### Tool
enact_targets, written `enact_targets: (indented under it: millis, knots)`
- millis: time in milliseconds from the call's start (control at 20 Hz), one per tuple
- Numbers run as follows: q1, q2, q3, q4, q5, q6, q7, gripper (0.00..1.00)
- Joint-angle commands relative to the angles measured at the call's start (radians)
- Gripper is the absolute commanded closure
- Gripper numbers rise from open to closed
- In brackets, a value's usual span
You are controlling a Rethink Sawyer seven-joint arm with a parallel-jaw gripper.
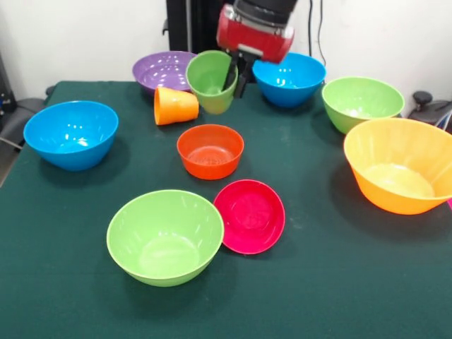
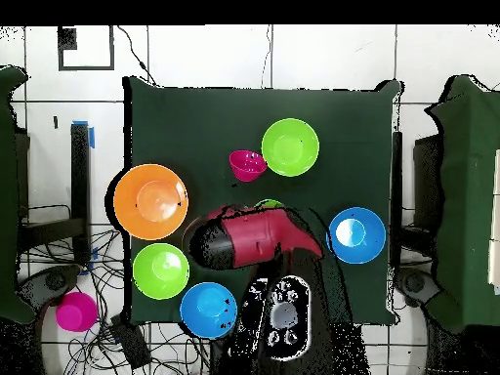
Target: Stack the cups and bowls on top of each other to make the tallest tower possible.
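Note:
My gripper [image 1: 235,79] is shut on the rim of the light green cup [image 1: 210,83], one finger inside and one outside. It holds the cup tilted at the table's far middle. The orange cup [image 1: 175,106] lies on its side just left of it. In front sit the small orange-red bowl [image 1: 210,150] and the magenta bowl [image 1: 250,215]. The magenta bowl tilts against a light green bowl [image 1: 166,236]. The purple bowl [image 1: 164,70] is behind the cups. In the overhead view the arm [image 2: 249,239] hides the cups, apart from a sliver of the green cup [image 2: 269,204].
A blue bowl [image 1: 70,133] sits at the left and another blue bowl [image 1: 289,78] at the back. A second light green bowl [image 1: 361,102] and the large orange bowl [image 1: 399,164] are at the right. A magenta object [image 2: 75,312] lies off the table.

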State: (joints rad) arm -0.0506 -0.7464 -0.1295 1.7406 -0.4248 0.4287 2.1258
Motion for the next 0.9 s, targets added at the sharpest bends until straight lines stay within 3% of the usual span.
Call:
enact_targets:
  millis: [50,150,300,350,400,450,500,550,600,650,700,750,850,900]
  knots:
    - [0.269,0.401,-0.407,-0.003,0.094,-0.378,0.652,1.00]
    - [0.292,0.469,-0.448,0.029,0.226,-0.496,0.681,1.00]
    - [0.382,0.604,-0.563,0.078,0.483,-0.713,0.770,1.00]
    - [0.392,0.625,-0.586,0.079,0.522,-0.760,0.747,1.00]
    - [0.357,0.604,-0.569,0.055,0.474,-0.799,0.659,1.00]
    - [0.322,0.560,-0.527,0.057,0.426,-0.734,0.624,1.00]
    - [0.375,0.560,-0.557,0.122,0.496,-0.715,0.676,1.00]
    - [0.394,0.553,-0.567,0.150,0.517,-0.728,0.686,1.00]
    - [0.280,0.482,-0.438,0.129,0.400,-0.689,0.619,1.00]
    - [0.258,0.475,-0.418,0.122,0.378,-0.676,0.599,1.00]
    - [0.337,0.493,-0.500,0.149,0.450,-0.678,0.630,1.00]
    - [0.356,0.490,-0.511,0.172,0.471,-0.676,0.645,1.00]
    - [0.257,0.472,-0.425,0.123,0.402,-0.688,0.606,1.00]
    - [0.265,0.482,-0.442,0.117,0.414,-0.697,0.605,1.00]
